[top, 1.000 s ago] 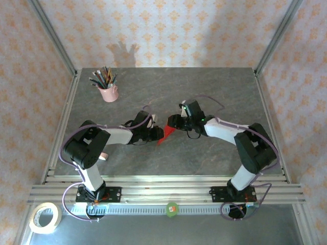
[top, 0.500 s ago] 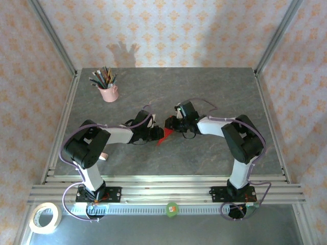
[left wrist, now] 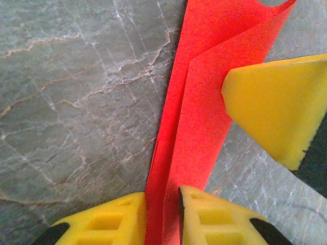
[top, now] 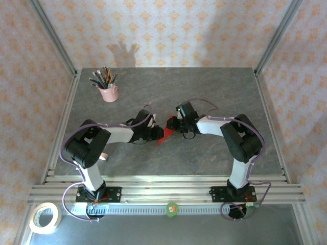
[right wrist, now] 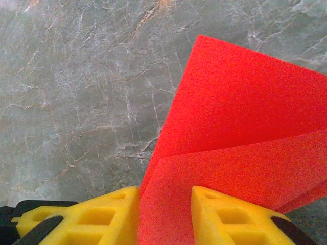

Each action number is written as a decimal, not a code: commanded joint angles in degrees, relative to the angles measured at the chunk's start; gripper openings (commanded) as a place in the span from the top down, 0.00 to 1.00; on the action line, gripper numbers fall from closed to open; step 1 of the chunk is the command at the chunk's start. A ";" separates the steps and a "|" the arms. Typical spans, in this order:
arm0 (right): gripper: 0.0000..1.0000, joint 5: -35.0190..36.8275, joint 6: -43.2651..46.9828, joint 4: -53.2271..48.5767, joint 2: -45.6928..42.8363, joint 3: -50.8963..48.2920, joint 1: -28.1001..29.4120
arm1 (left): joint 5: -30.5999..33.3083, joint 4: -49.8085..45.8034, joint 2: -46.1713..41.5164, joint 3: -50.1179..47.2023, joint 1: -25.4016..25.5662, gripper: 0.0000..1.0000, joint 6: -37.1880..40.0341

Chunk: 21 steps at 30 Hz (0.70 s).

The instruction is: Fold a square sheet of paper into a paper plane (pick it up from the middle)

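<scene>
i note the left gripper (top: 153,133) unchanged over the last second, pads clamped on the tail of the plane (top: 164,135), which hangs between the two grippers just above the middle of the table (top: 204,153). the right gripper (top: 172,125) has come down a little, its elbow swinging in, and its jaws have narrowed onto the plane's far end; the right wrist view shows the sheet lying between its pads (right wrist: 225,214), so i judge it grasped. with both ends now held, i judge a crease or reshaping step is in hand and the dart is not yet finished. materials: the plane is thin, matte bright red paper, doubled in long overlapping layers with straight edges; the pads are yellow foam blocks, soft and ribbed; the table is grey, veined like stone, flat and hard.
</scene>
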State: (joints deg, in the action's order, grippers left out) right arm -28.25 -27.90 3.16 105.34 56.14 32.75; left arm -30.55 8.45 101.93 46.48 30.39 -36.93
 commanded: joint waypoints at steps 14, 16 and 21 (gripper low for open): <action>0.68 -2.59 0.74 1.12 1.41 1.31 0.35 | 5.23 -1.50 5.99 -0.92 0.37 0.80 2.39; 0.68 -3.67 0.80 2.24 0.99 0.97 0.32 | 5.16 -1.43 6.13 -0.99 0.41 0.81 2.43; 0.68 -4.71 0.84 3.08 0.74 0.74 0.29 | 5.23 -1.33 6.31 -1.12 0.37 0.82 2.39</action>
State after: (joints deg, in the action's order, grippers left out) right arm -31.55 -27.81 4.64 105.95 56.25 32.75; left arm -30.35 8.32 102.26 46.48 30.26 -36.34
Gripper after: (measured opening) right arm 0.318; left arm 0.186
